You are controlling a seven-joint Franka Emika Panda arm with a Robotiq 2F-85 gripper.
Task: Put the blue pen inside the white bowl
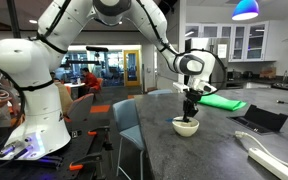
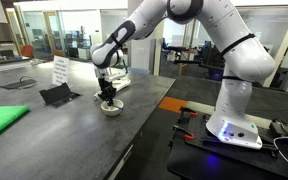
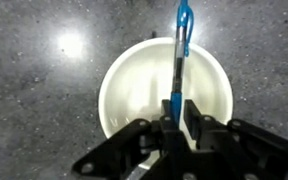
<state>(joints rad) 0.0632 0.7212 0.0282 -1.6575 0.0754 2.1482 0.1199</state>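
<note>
In the wrist view the blue pen [image 3: 181,52] runs from my jaws up across the white bowl [image 3: 134,85], its clip end reaching past the far rim. My gripper [image 3: 178,112] is opening at the pen's near end, directly above the bowl. In both exterior views the gripper [image 1: 190,98] [image 2: 107,90] hangs just over the small cream-white bowl [image 1: 187,127] [image 2: 111,109] on the dark grey table. The pen itself can just be made out there.
A flat green pad [image 1: 224,102] [image 2: 2,122] lies on the table beyond the bowl. A dark tablet-like stand [image 1: 261,119] [image 2: 57,95] and a long white curved object [image 1: 274,155] are nearby. A paper sign [image 2: 60,69] stands behind.
</note>
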